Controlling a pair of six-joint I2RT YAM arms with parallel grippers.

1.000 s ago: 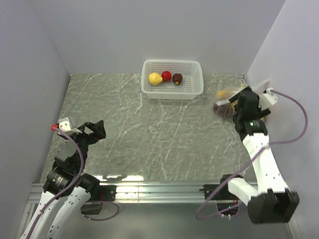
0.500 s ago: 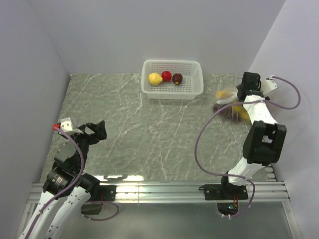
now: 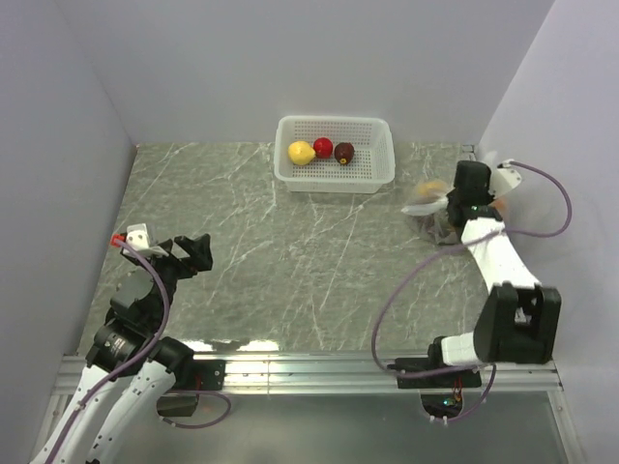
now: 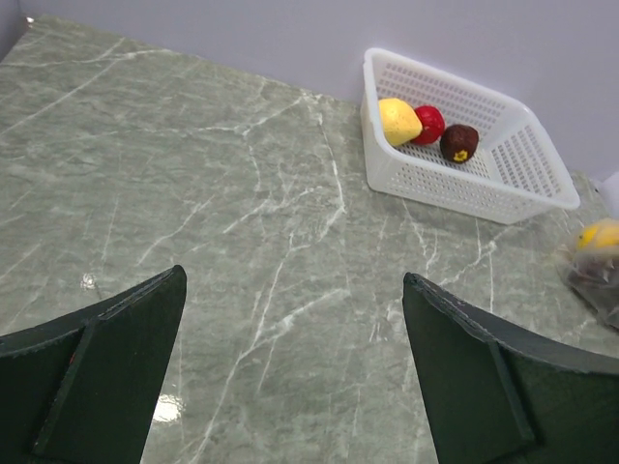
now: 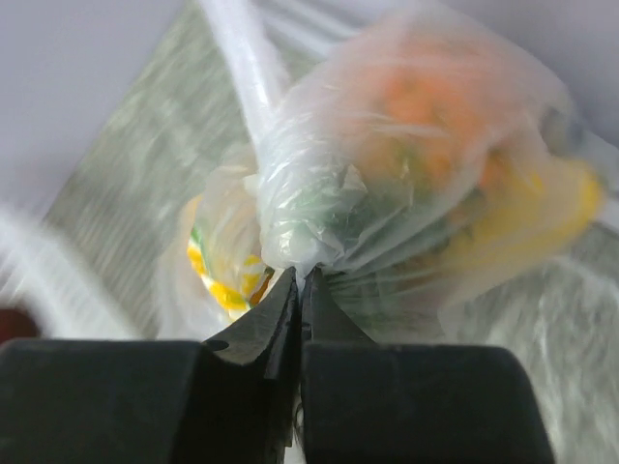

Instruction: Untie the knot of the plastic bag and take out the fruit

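Observation:
The clear plastic bag point(image 3: 428, 199) lies at the table's far right beside the wall, seen also at the right edge of the left wrist view point(image 4: 592, 271). Fruit shows blurred through the film: an orange one point(image 5: 426, 97) and a yellow one point(image 5: 556, 208). My right gripper point(image 5: 302, 275) is shut, its tips pinching the bag's twisted knot point(image 5: 300, 217). In the top view the right gripper point(image 3: 450, 203) sits against the bag. My left gripper point(image 3: 190, 253) hangs open over the near left of the table, nothing between its fingers point(image 4: 464, 319).
A white basket point(image 3: 334, 181) stands at the back centre, holding a yellow lemon point(image 3: 302, 153), a red fruit point(image 3: 323, 147) and a dark fruit point(image 3: 344, 153). Walls close in left, back and right. The right arm's purple cable loops near the right wall.
The right gripper went from open to shut on the bag's knot while its arm shifted at the far right. The left gripper moved slightly right and stayed open.

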